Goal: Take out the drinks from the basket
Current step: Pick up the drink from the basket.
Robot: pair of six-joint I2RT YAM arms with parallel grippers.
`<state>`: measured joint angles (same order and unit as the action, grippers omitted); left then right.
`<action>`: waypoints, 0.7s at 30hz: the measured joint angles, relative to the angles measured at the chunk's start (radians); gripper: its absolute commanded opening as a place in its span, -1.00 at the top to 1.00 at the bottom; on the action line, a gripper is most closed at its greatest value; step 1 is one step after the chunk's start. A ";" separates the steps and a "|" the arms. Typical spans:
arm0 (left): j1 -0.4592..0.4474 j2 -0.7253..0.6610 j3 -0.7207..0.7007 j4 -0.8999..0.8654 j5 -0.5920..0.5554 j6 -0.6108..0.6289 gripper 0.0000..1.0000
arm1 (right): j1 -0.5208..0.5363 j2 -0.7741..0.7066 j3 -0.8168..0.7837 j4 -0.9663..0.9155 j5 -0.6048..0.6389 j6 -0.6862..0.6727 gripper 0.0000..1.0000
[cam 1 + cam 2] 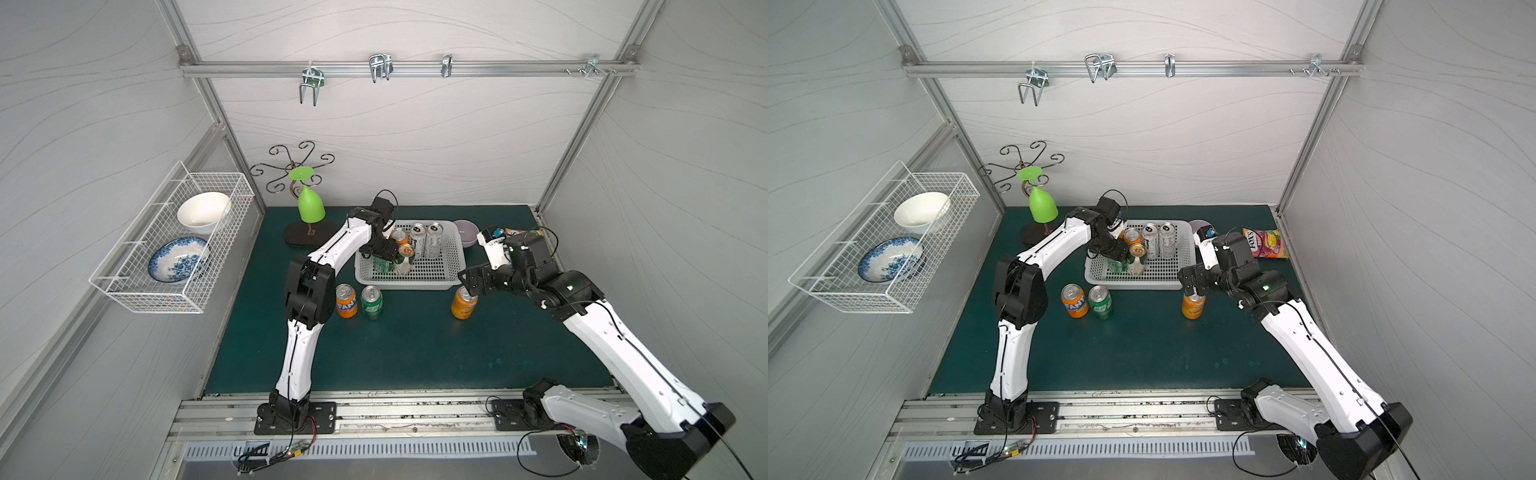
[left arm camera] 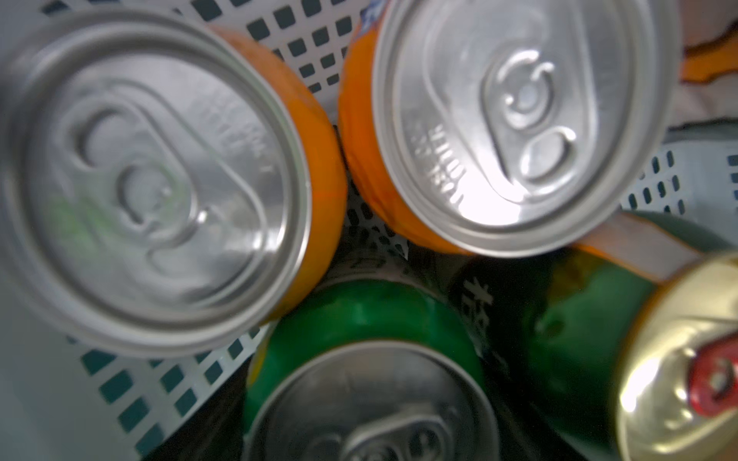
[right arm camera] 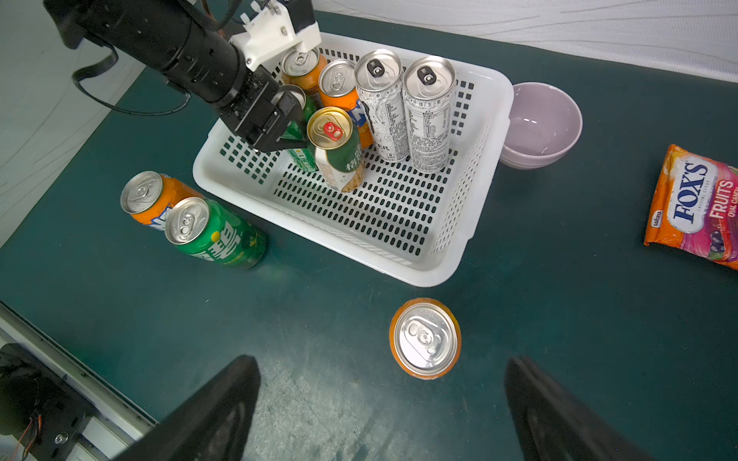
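Right wrist view: two slim cans point(image 3: 427, 119) stand upright in the basket point(image 3: 419, 275).

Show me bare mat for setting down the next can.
Widest: dark green mat from the lone orange metal can to the front metal rail. Also between that can and the green metal can. Crowded: the white plastic basket's left side, around the left gripper.

White arms point(image 1: 297, 357) — black joints point(image 1: 309, 291), black bases point(image 1: 324, 415)
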<state>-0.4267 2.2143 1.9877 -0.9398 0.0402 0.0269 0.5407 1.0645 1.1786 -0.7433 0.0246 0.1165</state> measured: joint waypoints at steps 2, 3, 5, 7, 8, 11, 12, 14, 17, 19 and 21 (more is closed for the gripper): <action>0.000 0.009 0.002 0.005 -0.003 0.000 -0.51 | 0.000 0.000 0.000 0.000 0.000 0.000 -0.98; 0.000 0.012 0.006 0.005 -0.004 0.001 -0.49 | 0.000 0.000 0.000 0.000 0.000 0.000 -0.98; -0.002 0.013 0.008 0.005 -0.008 0.003 -0.42 | 0.000 0.000 0.000 0.000 0.000 0.000 -0.98; -0.003 0.013 0.009 0.005 -0.012 0.004 -0.31 | 0.000 0.000 0.000 0.000 0.000 0.000 -0.98; -0.004 0.013 0.009 0.005 -0.014 0.005 -0.26 | 0.000 0.000 0.000 0.000 0.000 0.000 -0.98; -0.005 0.013 0.009 0.005 -0.018 0.008 -0.18 | 0.000 -0.002 -0.007 0.000 0.000 0.000 -0.98; -0.005 0.013 0.009 0.005 -0.019 0.008 -0.16 | 0.000 -0.002 -0.010 -0.001 0.000 0.000 -0.98; -0.005 0.012 0.009 0.005 -0.022 0.008 -0.12 | 0.000 -0.002 -0.012 -0.001 0.000 0.000 -0.98; -0.005 0.007 0.005 0.005 -0.025 0.008 -0.11 | 0.000 -0.005 -0.015 -0.002 0.001 0.000 -0.98; -0.005 -0.005 -0.012 0.006 -0.028 0.008 -0.11 | -0.001 -0.008 -0.016 -0.002 0.001 0.000 -0.98; -0.005 -0.026 -0.034 0.004 -0.032 0.008 -0.10 | -0.002 -0.010 -0.017 -0.002 0.001 0.000 -0.98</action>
<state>-0.4320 2.1887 1.9541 -0.9360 0.0086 0.0345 0.5388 1.0550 1.1618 -0.7452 0.0257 0.1165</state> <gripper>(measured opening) 0.701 0.990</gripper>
